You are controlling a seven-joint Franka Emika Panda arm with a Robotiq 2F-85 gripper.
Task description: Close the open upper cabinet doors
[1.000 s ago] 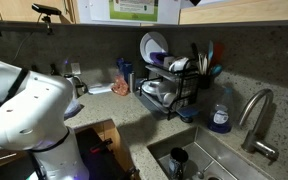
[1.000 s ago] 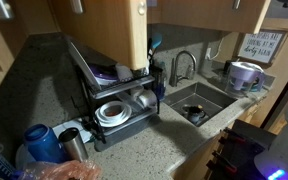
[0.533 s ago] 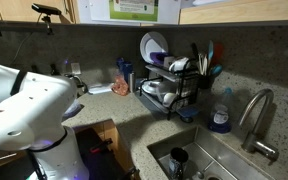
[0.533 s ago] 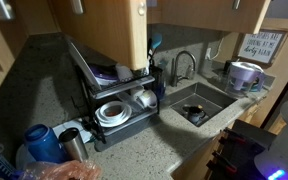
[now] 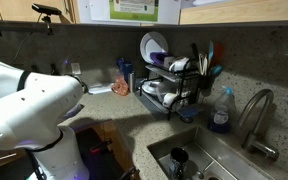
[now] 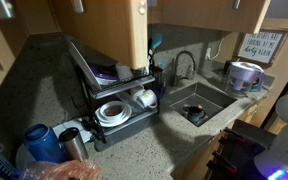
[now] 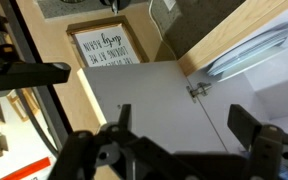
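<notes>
One honey-brown upper cabinet door (image 6: 99,30) stands swung open above the dish rack (image 6: 114,100) in an exterior view, with a small silver-grey knob near its top. More wooden door panels (image 5: 24,10) line the top edge in an exterior view. My gripper (image 7: 184,115) shows only in the wrist view. It is open, with nothing between its dark fingers (image 7: 249,125). Behind the fingers lies a pale flat panel (image 7: 154,95) with a metal hinge (image 7: 196,90), edged by light wood (image 7: 234,30). The white arm (image 5: 24,110) fills the left of an exterior view.
A sink (image 5: 209,160) with a faucet (image 5: 256,110) sits beside the dish rack (image 5: 174,85). A soap bottle (image 5: 220,112) and blue cups (image 6: 39,140) stand on the speckled counter (image 5: 104,105), a framed sign hangs on the wall, and a mug is in the sink. A low wooden cabinet front (image 5: 106,135) is under the arm.
The white arm has swung a little to the right in one exterior view, and its edge now shows at the right of the other. The doors have not moved.
</notes>
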